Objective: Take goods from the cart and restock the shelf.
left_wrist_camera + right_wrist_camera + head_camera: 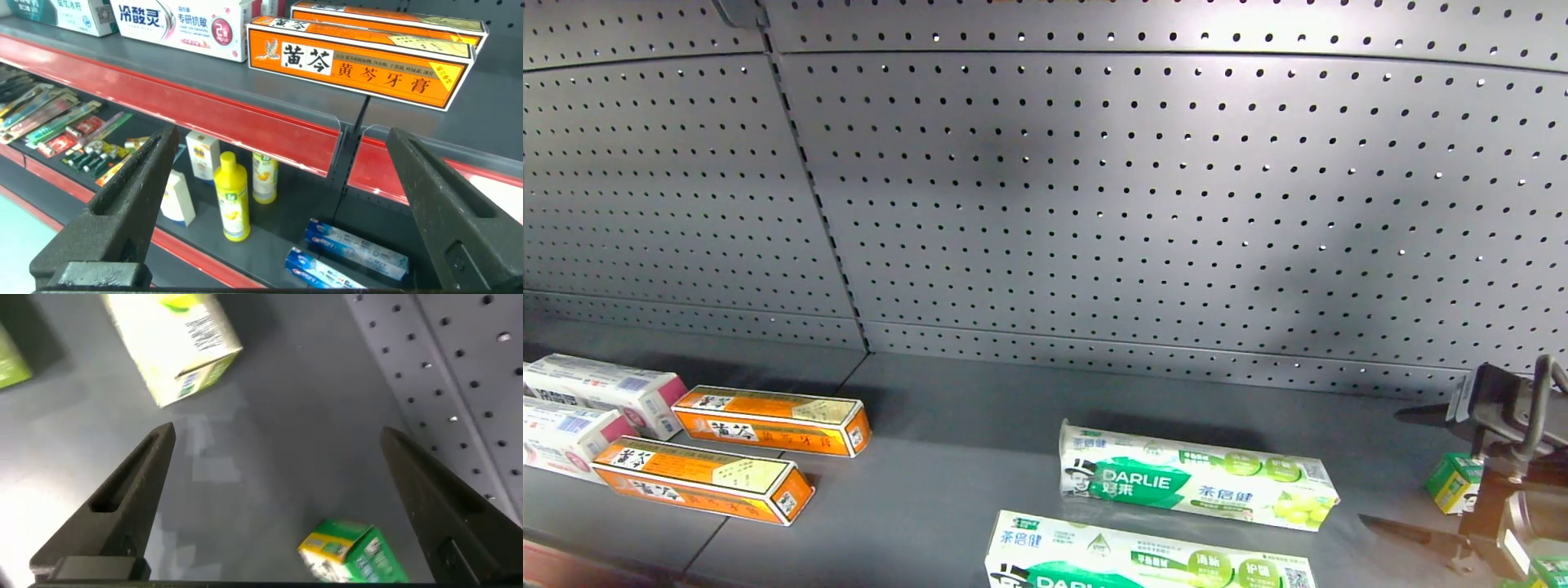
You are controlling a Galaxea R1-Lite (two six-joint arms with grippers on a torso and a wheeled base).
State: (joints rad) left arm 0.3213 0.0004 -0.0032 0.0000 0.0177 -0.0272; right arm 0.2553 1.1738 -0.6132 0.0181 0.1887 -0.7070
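On shelf (pixel 964 457): 2 orange boxes (pixel 772 420) | 2 white boxes (pixel 605 390) | 2 green toothpaste boxes (pixel 1196 480) | left jaws wide | right jaws wide

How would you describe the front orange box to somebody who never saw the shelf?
On the grey shelf, look at its left end, where white-and-pink boxes lie. Two long orange boxes lie beside them; the front orange box is the one nearer the shelf's edge.
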